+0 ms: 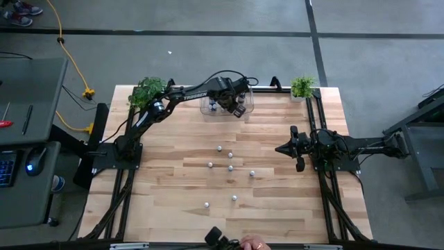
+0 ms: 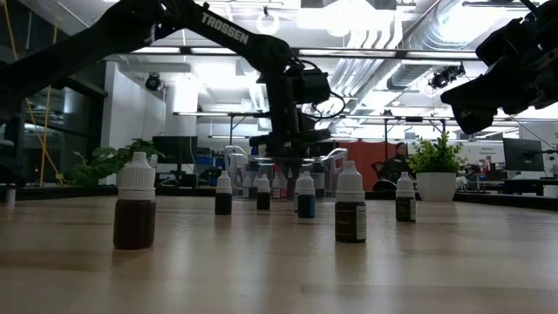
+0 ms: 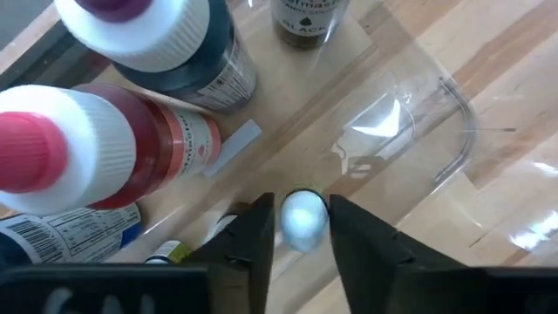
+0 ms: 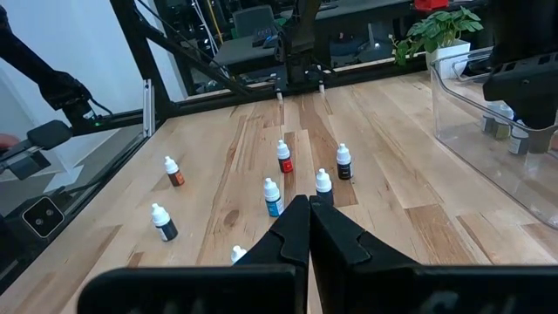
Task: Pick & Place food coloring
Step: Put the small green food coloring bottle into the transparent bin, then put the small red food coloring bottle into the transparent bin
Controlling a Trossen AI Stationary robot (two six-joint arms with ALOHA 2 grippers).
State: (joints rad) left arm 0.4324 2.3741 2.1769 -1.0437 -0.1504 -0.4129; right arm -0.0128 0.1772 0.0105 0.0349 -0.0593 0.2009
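Seven small white-capped food coloring bottles [image 1: 230, 167] are counted standing loose at mid-table in the high view. Further bottles are seen inside the clear plastic bin [image 1: 247, 104] at the far edge, among them one red-bodied bottle [image 3: 131, 148] and one dark-bodied bottle [image 3: 187, 52]; the full count there cannot be told. One white-capped bottle [image 3: 302, 218] is held between the fingers of the left gripper [image 3: 301, 231], low inside the bin. The right gripper [image 4: 309, 228] is kept closed and empty, hovering beside the loose bottles.
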